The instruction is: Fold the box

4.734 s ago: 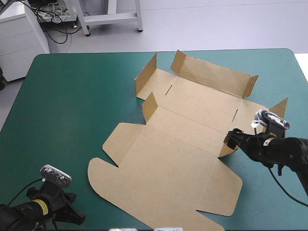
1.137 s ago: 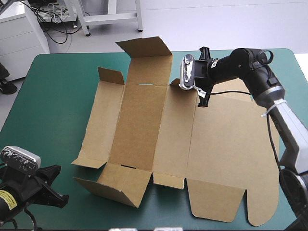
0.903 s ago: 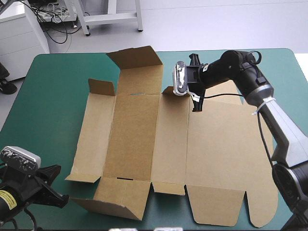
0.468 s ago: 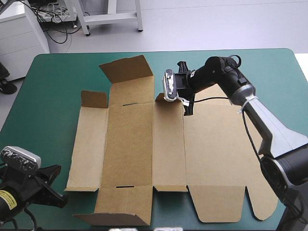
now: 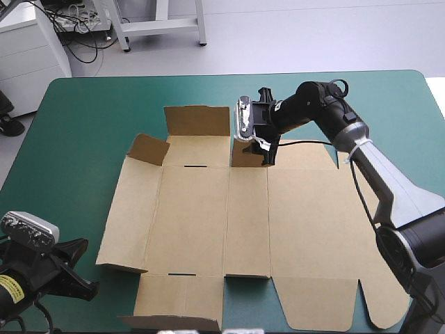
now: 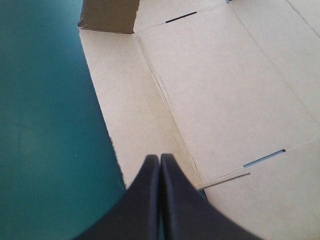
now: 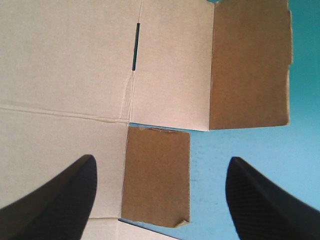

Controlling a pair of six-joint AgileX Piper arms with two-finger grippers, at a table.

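Observation:
The brown box lies as a cut sheet, almost flat, across the middle and right of the teal-green table. Its far flaps stand up: a wide one, a left corner flap and a small flap. My right gripper hovers at the far edge, open, with the small flap between its fingers and untouched. The wide flap shows beyond it. My left gripper is shut at the near-left corner; in its wrist view the gripper points over the box's left panel.
Bare teal-green cover lies to the left of the box and along the table's far edge. The sheet's near flaps reach the table's near edge, one of them raised slightly. The rounded lid panel lies near the right edge.
The box has been turned and dragged leftward by the right arm, which swung from the near right to the far edge. Just before, the sheet slid back right and its tall far flap sank lower.

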